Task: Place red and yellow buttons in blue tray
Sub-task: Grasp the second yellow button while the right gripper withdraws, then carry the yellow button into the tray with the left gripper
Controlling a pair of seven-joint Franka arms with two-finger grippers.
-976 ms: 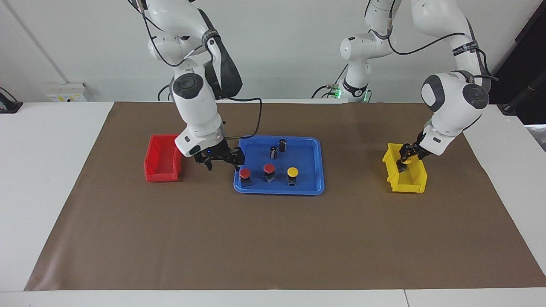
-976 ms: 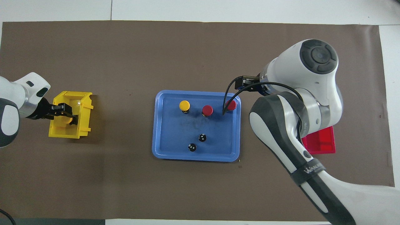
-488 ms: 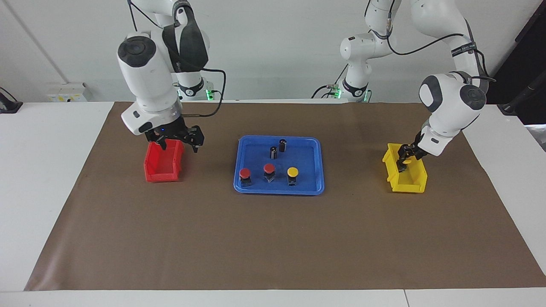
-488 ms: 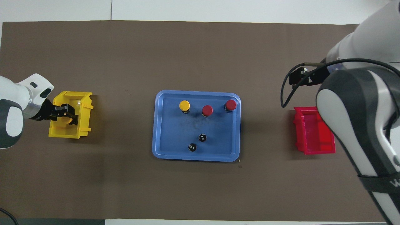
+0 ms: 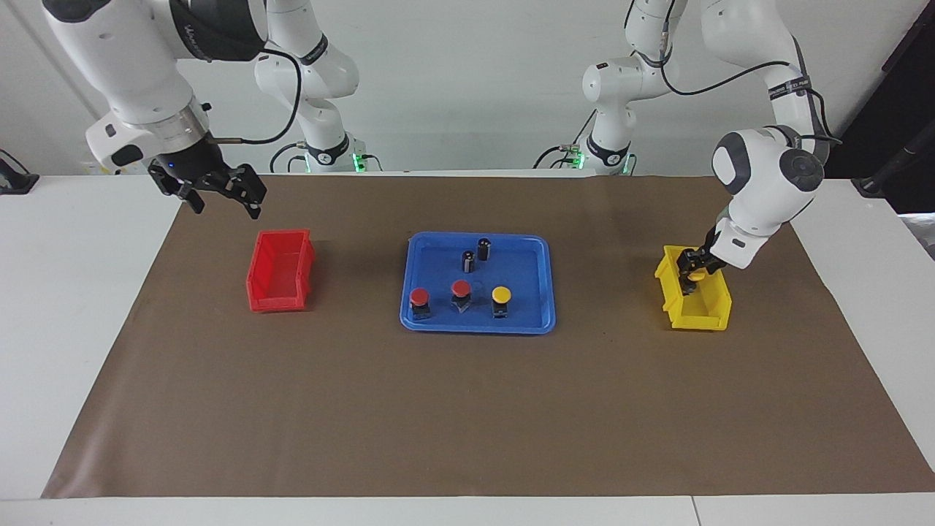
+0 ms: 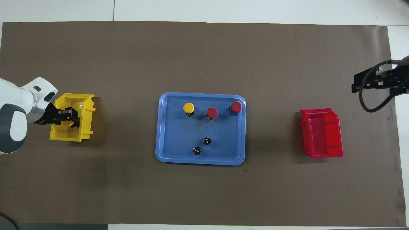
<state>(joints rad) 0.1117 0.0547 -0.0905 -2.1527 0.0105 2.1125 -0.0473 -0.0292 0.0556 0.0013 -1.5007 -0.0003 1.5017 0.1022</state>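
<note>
From my station the blue tray (image 5: 544, 252) reads as smooth moulded plastic with a soft sheen, scuffed dark near its middle. I see the red bin (image 5: 257, 276) and yellow bin (image 5: 668, 296) as glossy plastic too (the red shines brightest). The brown mat (image 5: 438, 409) looks matt, paper-like. The arm shells (image 5: 760, 175) look glossy white.

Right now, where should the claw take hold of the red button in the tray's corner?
From straight above, around the cap of the corner red button: it stands upright on its black base, with the blue tray rim and the middle red button close beside it.
</note>
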